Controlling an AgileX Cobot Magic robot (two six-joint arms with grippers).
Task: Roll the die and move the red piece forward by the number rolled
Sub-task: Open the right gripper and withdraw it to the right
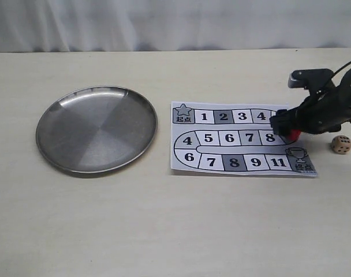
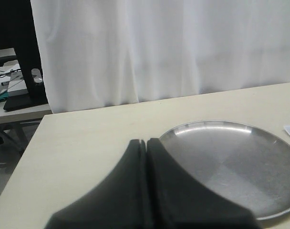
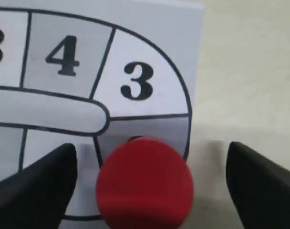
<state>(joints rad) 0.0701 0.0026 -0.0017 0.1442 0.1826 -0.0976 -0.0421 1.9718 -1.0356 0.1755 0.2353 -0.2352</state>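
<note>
The red piece (image 1: pixel 292 135) (image 3: pixel 144 183) stands on the number board (image 1: pixel 239 138) at its right bend, on the grey square just past the one marked 3 (image 3: pixel 135 81). My right gripper (image 1: pixel 286 128) (image 3: pixel 152 167) is open and low over the board. One finger is on each side of the piece, with a gap on both sides. The die (image 1: pixel 340 144), a small tan cube with dark pips, lies on the table just right of the board. My left gripper (image 2: pixel 147 141) is shut on nothing, beside the plate, and does not show in the exterior view.
A round steel plate (image 1: pixel 97 129) (image 2: pixel 231 157) with nothing in it lies left of the board. The board's paper edge (image 3: pixel 200 71) borders bare table. A white curtain (image 2: pixel 159 47) hangs behind the table's far edge.
</note>
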